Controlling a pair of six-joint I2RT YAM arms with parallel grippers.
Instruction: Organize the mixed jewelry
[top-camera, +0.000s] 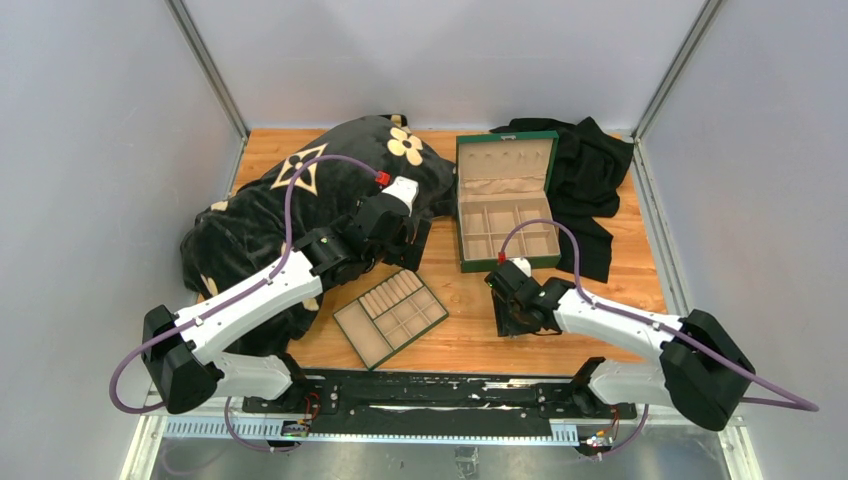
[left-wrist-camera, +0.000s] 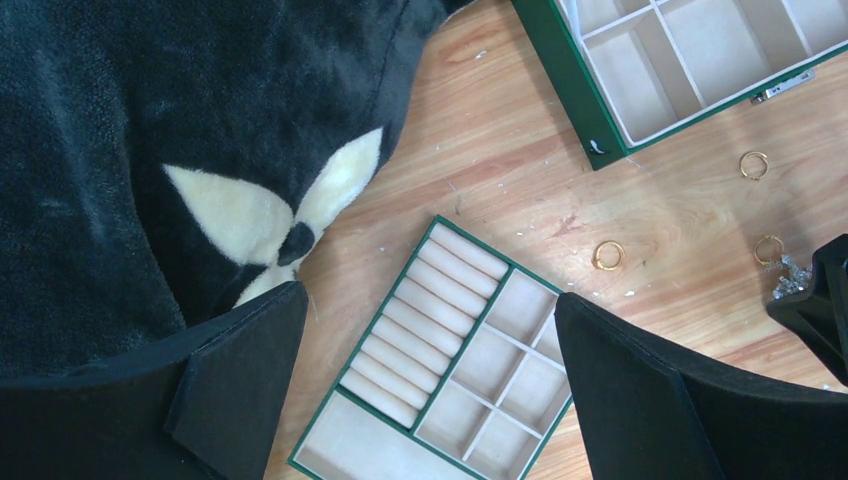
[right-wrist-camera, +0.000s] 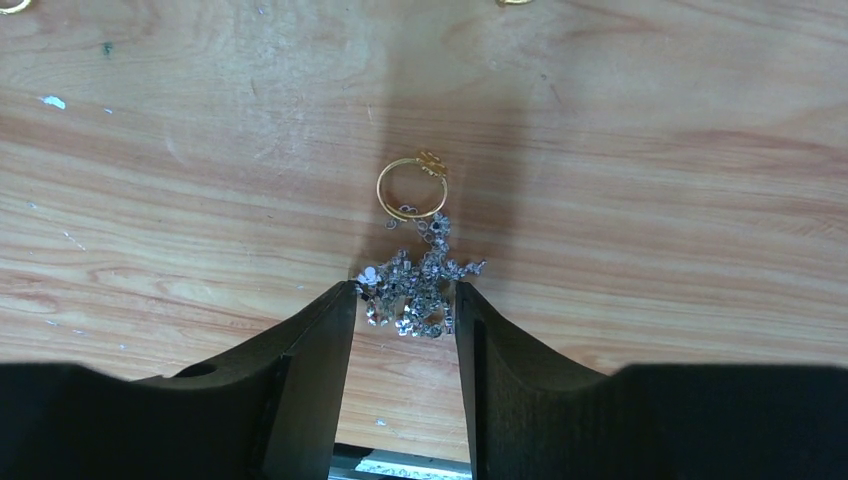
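Right fingers (right-wrist-camera: 320, 340) flank the silvery cluster (right-wrist-camera: 415, 285); whether they pinch it I cannot tell. Left fingers (left-wrist-camera: 240, 380) stand spread wide. At the cluster's 12 o'clock lies a gold ring (right-wrist-camera: 384, 190).

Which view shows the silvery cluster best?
Right wrist: the silvery cluster sits sharp and central between the jaws, beside a gold ring. Left wrist catches only a sliver at its right edge; top external cannot resolve it.
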